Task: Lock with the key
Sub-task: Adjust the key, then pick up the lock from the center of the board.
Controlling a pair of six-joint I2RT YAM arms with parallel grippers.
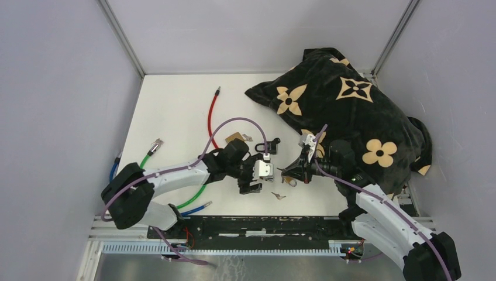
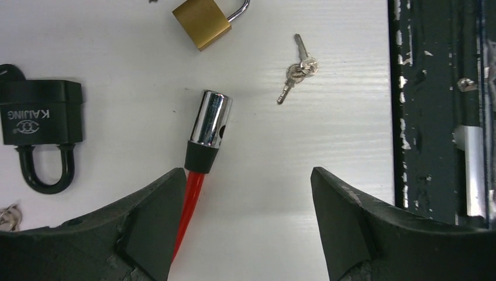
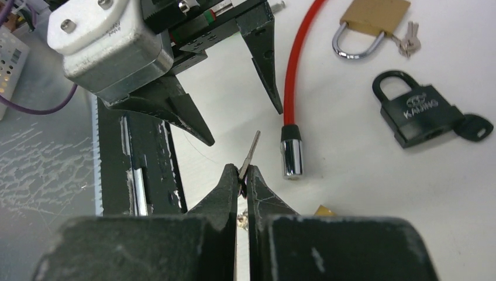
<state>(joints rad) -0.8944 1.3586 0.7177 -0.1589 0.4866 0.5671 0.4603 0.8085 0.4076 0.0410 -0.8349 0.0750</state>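
Observation:
My right gripper (image 3: 244, 175) is shut on a small silver key (image 3: 251, 153), whose blade sticks out past the fingertips. It points toward the left gripper. The left gripper (image 2: 247, 175) hangs open over the table. The red cable (image 2: 190, 199) runs along the inside of its left finger, and the chrome end (image 2: 209, 120) lies just ahead of it. A black padlock (image 2: 41, 114) lies to the left, with a black-headed key (image 3: 474, 127) in it. From above, the left gripper (image 1: 257, 184) and the right gripper (image 1: 290, 174) face each other closely.
A brass padlock (image 2: 205, 20) and a loose key bunch (image 2: 298, 73) lie on the white table ahead of the left gripper. Another brass padlock with keys (image 3: 374, 17) lies farther off. A black flowered cushion (image 1: 351, 111) fills the right rear. Green and blue cables (image 1: 193, 196) lie at the left.

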